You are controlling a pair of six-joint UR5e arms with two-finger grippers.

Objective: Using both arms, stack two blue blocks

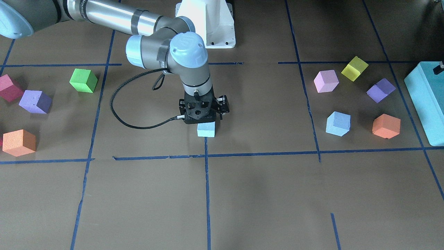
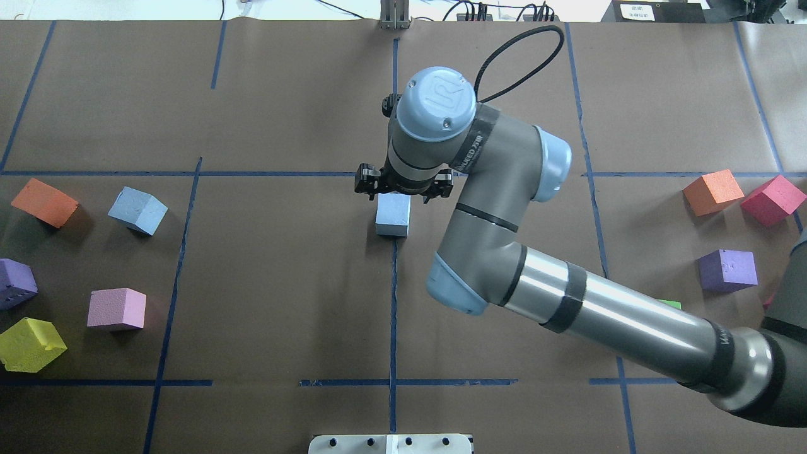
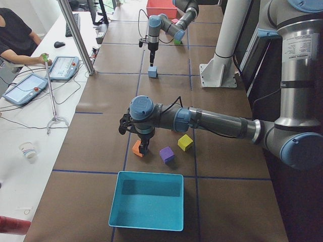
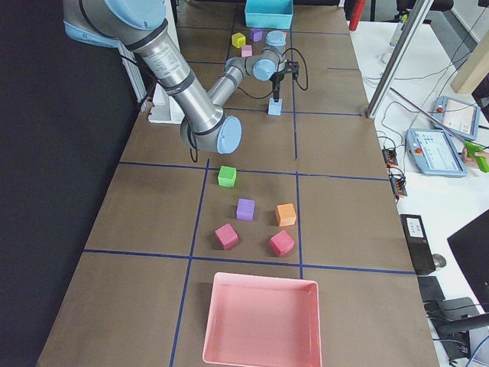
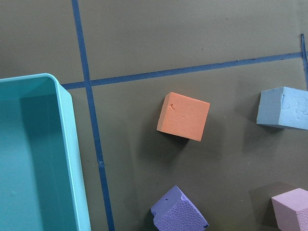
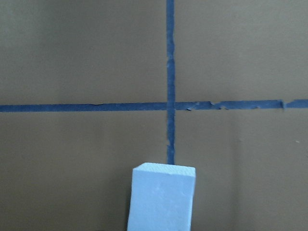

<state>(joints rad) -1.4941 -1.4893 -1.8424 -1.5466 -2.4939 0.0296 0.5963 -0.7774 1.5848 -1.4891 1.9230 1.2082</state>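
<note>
One pale blue block (image 1: pixel 206 129) rests on the central tape line; it also shows in the overhead view (image 2: pixel 393 214) and low in the right wrist view (image 6: pixel 162 197). My right gripper (image 1: pixel 204 119) points straight down just above it, its jaws spread wider than the block. The second blue block (image 1: pixel 338 123) lies on my left side, also in the overhead view (image 2: pixel 137 210) and the left wrist view (image 5: pixel 284 108). My left gripper (image 3: pixel 144 146) hangs above the cubes near the teal box; I cannot tell whether it is open or shut.
The teal box (image 1: pixel 425 100) stands at my far left. Orange (image 1: pixel 386 125), purple (image 1: pixel 381 90), lilac (image 1: pixel 326 81) and yellow (image 1: pixel 354 68) cubes surround the second blue block. Green (image 1: pixel 83 80), purple (image 1: pixel 34 101) and orange (image 1: pixel 19 142) cubes and a pink tray (image 4: pixel 260 321) lie on my right.
</note>
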